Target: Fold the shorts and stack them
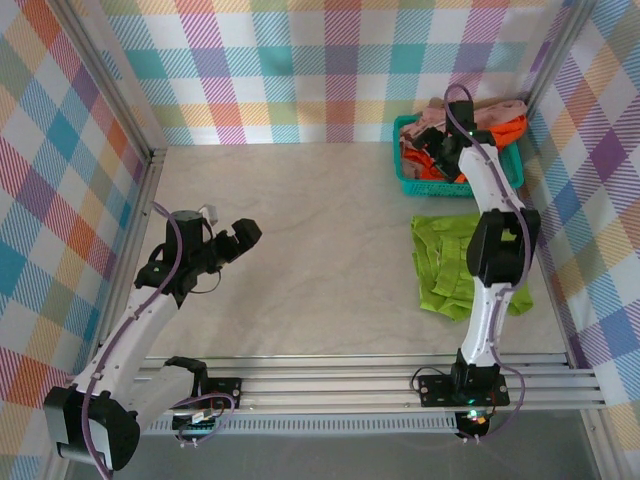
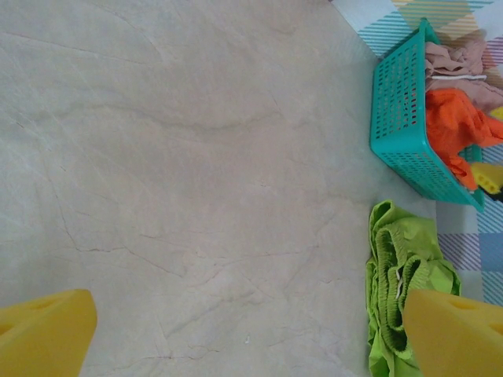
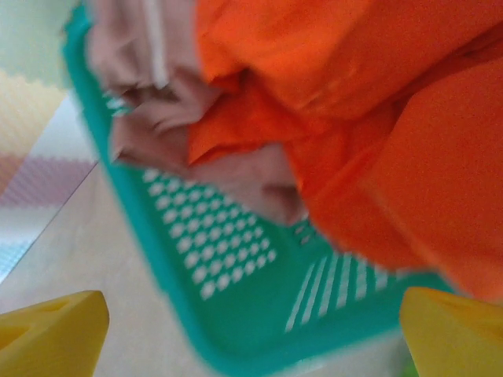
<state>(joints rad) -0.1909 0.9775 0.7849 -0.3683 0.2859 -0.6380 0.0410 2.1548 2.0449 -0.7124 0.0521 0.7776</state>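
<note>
The lime green shorts (image 1: 455,265) lie rumpled on the bench (image 1: 300,250), on its right side and just in front of the teal basket (image 1: 408,170). They are roughly folded into a compact bundle, and the right arm's upper links cross above them in the top view.

The orange shorts (image 3: 377,118) and the pink shorts (image 3: 157,86) are both in the basket, bunched together. The orange pair takes up a large part and the pink pair runs from the left end along the back. A white drawstring (image 3: 155,47) shows on the pink fabric. The basket stands at the far right corner of the bench, close to the checked wall (image 1: 300,60).

The right gripper (image 3: 251,345) is reached out over the basket's near rim. Its yellow fingers (image 3: 51,330) are spread wide, with nothing between them. This wrist view is blurred, so it may be just above the clothes rather than touching them; I cannot tell which.

The left gripper (image 1: 232,240) hangs above bare bench on the left side, well apart from the basket and the green pair. Its jaws are released and wide, holding nothing.
</note>
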